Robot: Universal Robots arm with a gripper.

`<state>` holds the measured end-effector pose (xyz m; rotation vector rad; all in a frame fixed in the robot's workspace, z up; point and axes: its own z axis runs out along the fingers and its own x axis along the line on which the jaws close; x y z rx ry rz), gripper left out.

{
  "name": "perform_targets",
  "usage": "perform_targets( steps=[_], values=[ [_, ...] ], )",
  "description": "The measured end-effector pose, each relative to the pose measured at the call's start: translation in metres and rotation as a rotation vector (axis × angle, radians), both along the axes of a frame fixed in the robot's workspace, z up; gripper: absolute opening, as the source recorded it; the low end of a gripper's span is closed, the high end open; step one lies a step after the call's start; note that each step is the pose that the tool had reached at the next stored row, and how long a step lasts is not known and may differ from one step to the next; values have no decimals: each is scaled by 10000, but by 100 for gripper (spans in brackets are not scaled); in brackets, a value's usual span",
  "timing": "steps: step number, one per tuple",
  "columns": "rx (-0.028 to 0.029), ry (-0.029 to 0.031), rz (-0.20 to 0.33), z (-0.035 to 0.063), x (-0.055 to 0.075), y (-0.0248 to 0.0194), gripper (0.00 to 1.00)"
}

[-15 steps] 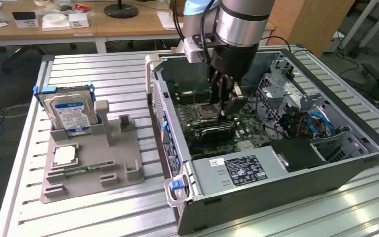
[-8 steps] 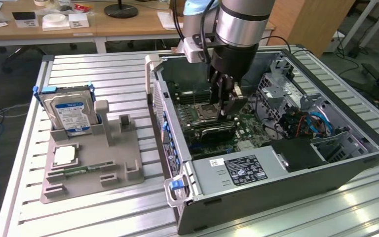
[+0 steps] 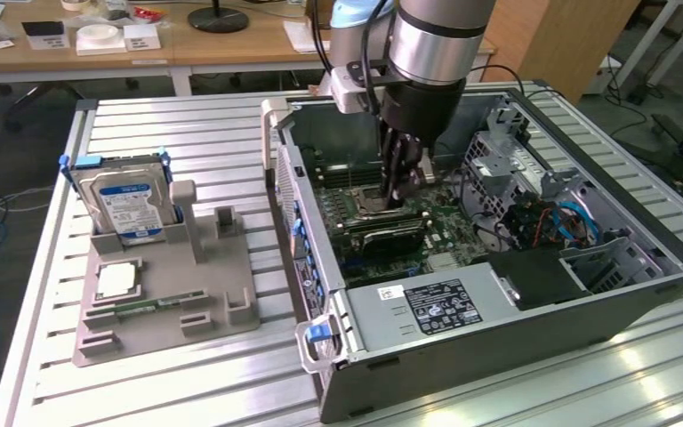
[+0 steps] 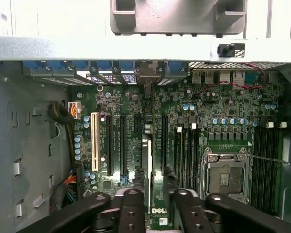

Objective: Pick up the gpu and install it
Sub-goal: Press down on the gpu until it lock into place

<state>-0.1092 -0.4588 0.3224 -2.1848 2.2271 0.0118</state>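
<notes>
The gpu [image 4: 146, 165] shows edge-on as a thin pale strip, standing upright in a motherboard expansion slot. Its metal end bracket [image 4: 145, 80] sits against the rear wall of the open computer case [image 3: 626, 294]. My gripper [image 4: 154, 195] hangs directly over the card's top edge. One black finger [image 4: 131, 208] is on each side of the card, and bare board shows in the gap between the jaws. In the exterior view my gripper [image 3: 401, 182] reaches down into the case, just above the motherboard [image 3: 437, 227].
A grey holder tray [image 3: 164, 294] lies at the exterior view's left. It carries a silver hard drive [image 3: 128, 200], a square chip [image 3: 118, 280] and a small green memory stick [image 3: 140, 307]. Around the card are the power supply [image 3: 437, 302], the CPU socket [image 4: 225, 177] and cable bundles [image 4: 63, 114].
</notes>
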Motion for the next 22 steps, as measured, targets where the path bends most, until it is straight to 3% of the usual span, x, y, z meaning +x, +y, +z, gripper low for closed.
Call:
perform_targets(
  steps=[4, 6, 22],
  values=[
    [1, 0, 0, 0, 0, 0, 14],
    [0, 0, 0, 0, 0, 0, 11],
    [6, 1, -1, -8, 11, 0, 11]
  ],
)
